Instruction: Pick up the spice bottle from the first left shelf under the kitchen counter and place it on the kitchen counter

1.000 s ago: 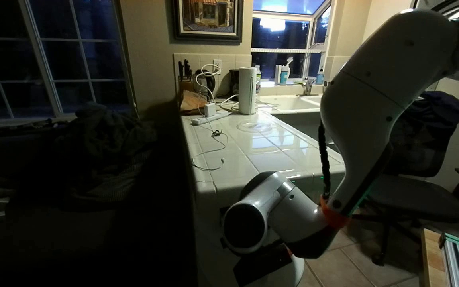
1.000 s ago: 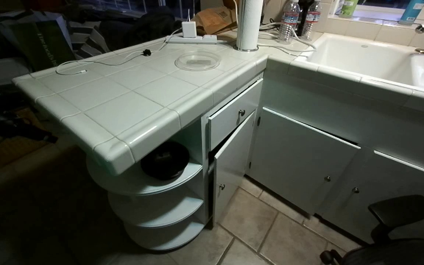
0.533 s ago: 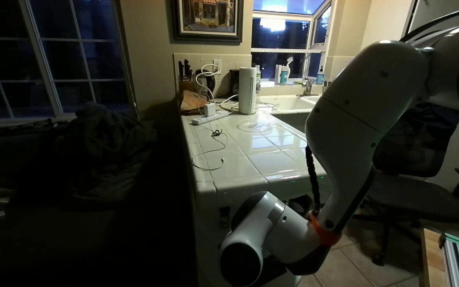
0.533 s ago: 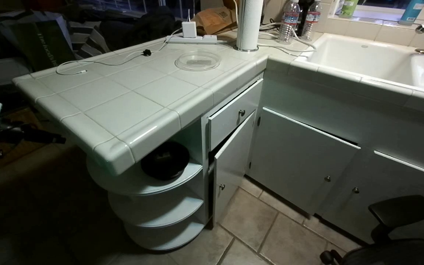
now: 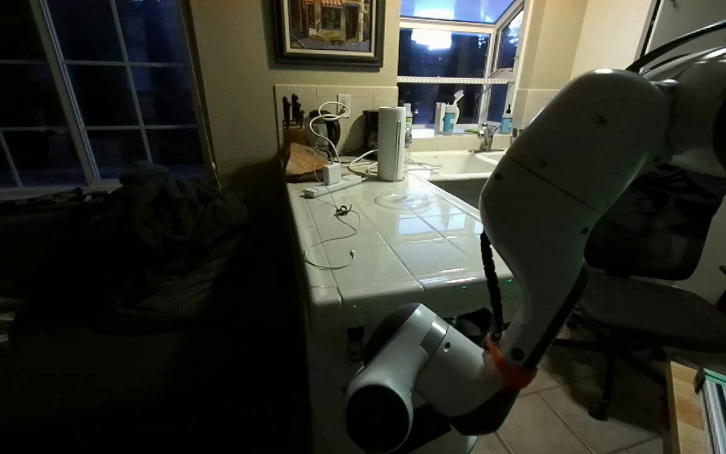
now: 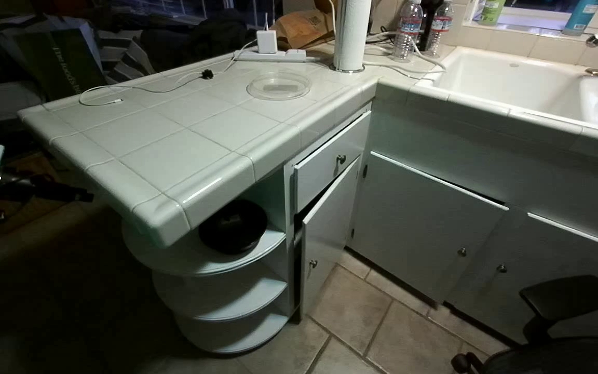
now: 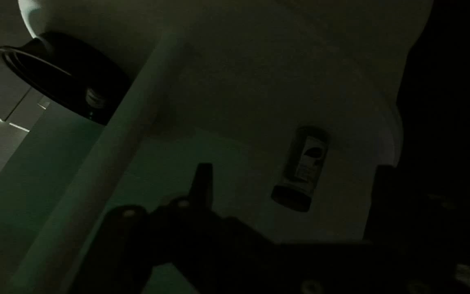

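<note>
Spice bottle (image 7: 302, 169) on the shelf (image 7: 239, 90); gripper (image 7: 295, 165) facing it, jaws spread wide, nothing held. Poor light at the shelf may cause off-centre closing, nudging the bottle away. Lifting before clearing the shelf could knock it against the surface (image 6: 174, 148) above.

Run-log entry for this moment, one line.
gripper: open, empty | spice bottle: on shelf, ungripped | kitchen counter: placement not yet done
</note>
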You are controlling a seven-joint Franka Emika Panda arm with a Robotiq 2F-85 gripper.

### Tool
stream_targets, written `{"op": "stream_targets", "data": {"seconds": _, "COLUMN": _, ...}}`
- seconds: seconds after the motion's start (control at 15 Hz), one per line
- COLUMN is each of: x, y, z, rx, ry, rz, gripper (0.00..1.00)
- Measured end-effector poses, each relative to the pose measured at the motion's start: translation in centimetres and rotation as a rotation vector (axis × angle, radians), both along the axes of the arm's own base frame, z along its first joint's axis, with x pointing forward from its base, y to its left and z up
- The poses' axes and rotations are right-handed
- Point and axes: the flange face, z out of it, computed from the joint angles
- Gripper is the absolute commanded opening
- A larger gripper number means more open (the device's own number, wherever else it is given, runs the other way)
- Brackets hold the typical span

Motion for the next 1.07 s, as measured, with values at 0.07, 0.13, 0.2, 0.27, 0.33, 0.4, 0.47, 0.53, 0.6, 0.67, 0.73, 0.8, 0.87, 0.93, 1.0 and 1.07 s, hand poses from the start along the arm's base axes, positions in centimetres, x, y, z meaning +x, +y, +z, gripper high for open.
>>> {"op": "stream_targets", "data": {"seconds": 0.07, "x": 0.2, "y": -0.1, "z": -0.1, "rx": 0.0, "ry": -0.006, "rz": 0.005, "gripper": 1.0}}
{"op": "stream_targets", "data": {"seconds": 0.13, "x": 0.6, "y": -0.5, "z": -0.4, "rx": -0.001, "ry": -0.015, "rz": 0.005, "gripper": 1.0}}
{"op": "stream_targets", "data": {"seconds": 0.2, "x": 1.0, "y": -1.0, "z": -0.8, "rx": -0.005, "ry": -0.027, "rz": 0.003, "gripper": 1.0}}
{"op": "stream_targets", "data": {"seconds": 0.27, "x": 1.5, "y": -1.6, "z": -1.6, "rx": -0.014, "ry": -0.041, "rz": -0.001, "gripper": 1.0}}
{"op": "stream_targets", "data": {"seconds": 0.33, "x": 1.9, "y": -2.3, "z": -2.4, "rx": -0.026, "ry": -0.056, "rz": -0.009, "gripper": 1.0}}
{"op": "stream_targets", "data": {"seconds": 0.4, "x": 2.3, "y": -2.9, "z": -3.3, "rx": -0.035, "ry": -0.067, "rz": -0.018, "gripper": 1.0}}
{"op": "stream_targets", "data": {"seconds": 0.47, "x": 2.7, "y": -3.3, "z": -4.3, "rx": -0.046, "ry": -0.076, "rz": -0.024, "gripper": 1.0}}
{"op": "stream_targets", "data": {"seconds": 0.53, "x": 3.0, "y": -3.6, "z": -5.3, "rx": -0.054, "ry": -0.086, "rz": -0.028, "gripper": 1.0}}
{"op": "stream_targets", "data": {"seconds": 0.6, "x": 3.3, "y": -3.7, "z": -6.2, "rx": -0.064, "ry": -0.102, "rz": -0.03, "gripper": 1.0}}
{"op": "stream_targets", "data": {"seconds": 0.67, "x": 3.6, "y": -3.6, "z": -7.0, "rx": -0.075, "ry": -0.127, "rz": -0.033, "gripper": 1.0}}
{"op": "stream_targets", "data": {"seconds": 0.73, "x": 3.9, "y": -3.5, "z": -7.7, "rx": -0.081, "ry": -0.155, "rz": -0.036, "gripper": 1.0}}
{"op": "stream_targets", "data": {"seconds": 0.8, "x": 4.2, "y": -3.4, "z": -8.3, "rx": -0.085, "ry": -0.185, "rz": -0.04, "gripper": 1.0}}
{"op": "stream_targets", "data": {"seconds": 0.87, "x": 4.6, "y": -3.4, "z": -8.8, "rx": -0.09, "ry": -0.217, "rz": -0.043, "gripper": 1.0}}
{"op": "stream_targets", "data": {"seconds": 0.93, "x": 4.9, "y": -3.4, "z": -9.2, "rx": -0.096, "ry": -0.25, "rz": -0.051, "gripper": 1.0}}
{"op": "stream_targets", "data": {"seconds": 1.0, "x": 5.2, "y": -3.6, "z": -9.6, "rx": -0.101, "ry": -0.279, "rz": -0.058, "gripper": 1.0}}
{"op": "stream_targets", "data": {"seconds": 1.07, "x": 5.5, "y": -3.8, "z": -9.9, "rx": -0.106, "ry": -0.31, "rz": -0.065, "gripper": 1.0}}
